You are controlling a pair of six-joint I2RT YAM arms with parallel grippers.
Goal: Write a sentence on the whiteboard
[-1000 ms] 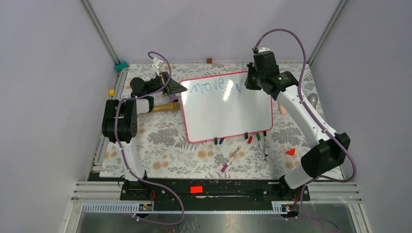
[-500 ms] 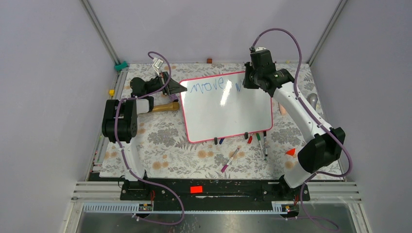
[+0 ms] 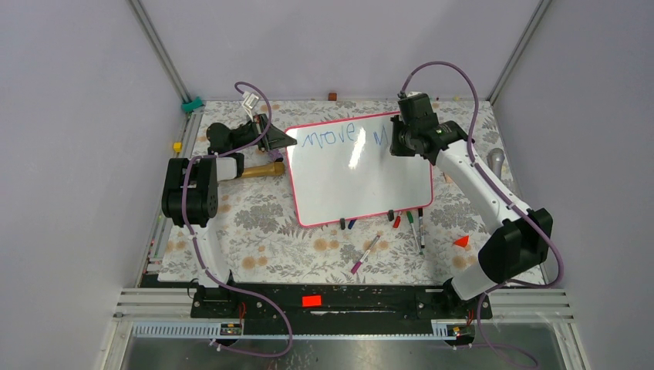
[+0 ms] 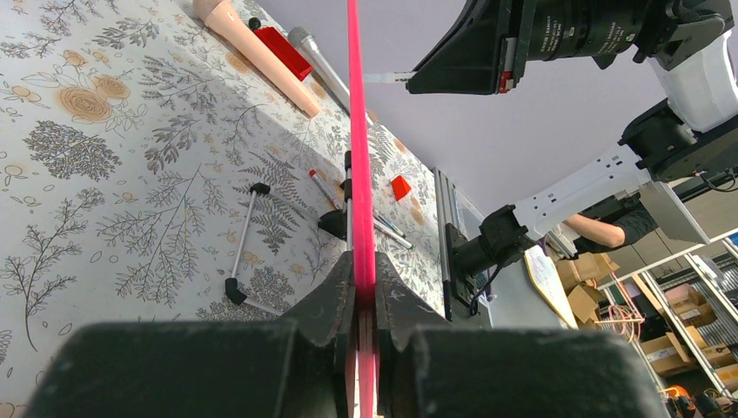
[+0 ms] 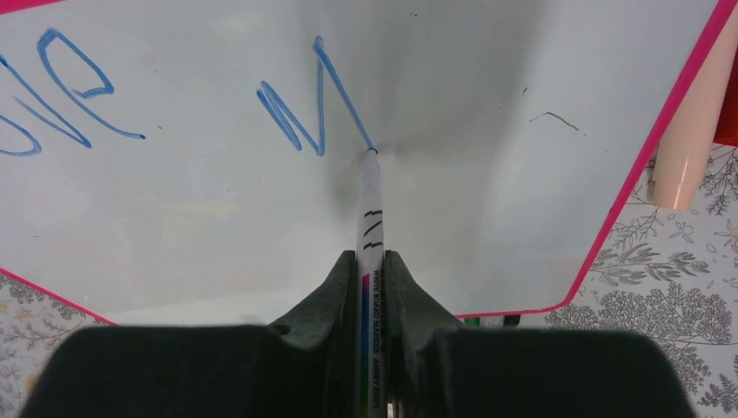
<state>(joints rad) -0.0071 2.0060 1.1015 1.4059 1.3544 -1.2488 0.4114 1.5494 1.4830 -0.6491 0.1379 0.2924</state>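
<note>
- The whiteboard (image 3: 359,181) stands propped up above the flowered table (image 3: 254,223), turned at a slant.
- The left gripper (image 3: 279,140) is pinched narrow on the board's pink rim at its far left corner, which steadies it.
- The right gripper (image 5: 372,261) is clamped on a marker (image 5: 371,205). The marker's tip touches the board at the foot of a blue stroke.
- The sentence (image 3: 330,137) is barely begun. "move" runs along the far edge, and a zigzag first letter of a second word sits beyond it.
- The step in hand looks like writing that second word, so the task is early.
- The next move calls for light, even tip pressure while drawing on to the right. The right rim is near, so a new row will soon be needed.
</note>
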